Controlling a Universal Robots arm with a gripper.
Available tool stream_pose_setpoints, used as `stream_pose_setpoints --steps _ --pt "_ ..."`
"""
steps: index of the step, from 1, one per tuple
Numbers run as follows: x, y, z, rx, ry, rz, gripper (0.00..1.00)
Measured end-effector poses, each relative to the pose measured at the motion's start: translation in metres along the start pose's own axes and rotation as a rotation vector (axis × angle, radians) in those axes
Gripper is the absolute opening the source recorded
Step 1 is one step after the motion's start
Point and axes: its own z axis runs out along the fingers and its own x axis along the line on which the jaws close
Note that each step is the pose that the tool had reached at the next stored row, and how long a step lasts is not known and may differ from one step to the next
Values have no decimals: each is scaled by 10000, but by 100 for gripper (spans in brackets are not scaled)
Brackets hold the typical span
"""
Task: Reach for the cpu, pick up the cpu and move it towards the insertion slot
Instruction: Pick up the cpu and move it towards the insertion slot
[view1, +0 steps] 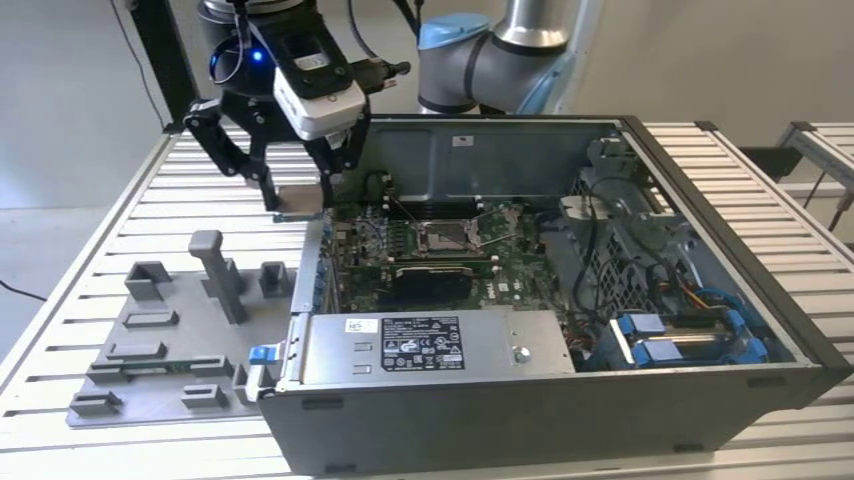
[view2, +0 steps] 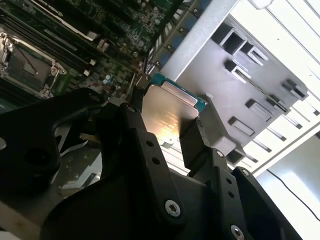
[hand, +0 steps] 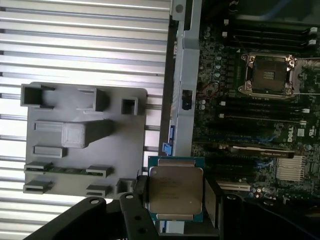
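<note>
The black two-fingered tool was clenched on the thin square cpu with its silvery-grey metal top, gripping it by two opposite edges and holding it in the air over the left wall of the open grey computer case, clear of the slatted worktop. In the exterior view the cpu hung at about ten o'clock from the silver-framed insertion slot on the green board, well apart from it. The part was judged light, stiff and smooth-faced, with a fragile underside, so an edge grip with modest force suited it best.

Silvery cpu with green edge, black claw.
</note>
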Motion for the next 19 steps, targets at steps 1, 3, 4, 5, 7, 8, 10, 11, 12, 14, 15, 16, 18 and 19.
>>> stream_pose_setpoints --steps 1,3,4,5,7,8,10,11,12,14,15,16,18,19 --pt "-16 -1 0 0 0 0 0" --pt "-48 -3 0 0 0 -1 0" --pt "-64 -4 0 0 0 0 0" --pt "-79 -4 1 0 0 0 0" --pt "-112 -6 1 0 0 0 0" --pt "-127 -7 1 0 0 0 0" --pt "-160 -9 1 0 0 0 0" --pt "-175 -10 1 0 0 0 0" --pt "-189 -11 1 0 0 0 0" --pt "-218 -12 2 -1 0 0 0" --pt "-233 -13 1 0 0 0 0" --pt "-248 -14 1 0 0 -1 0" --pt "-276 -15 2 -1 0 0 0" --pt "-291 -16 2 0 0 0 0"
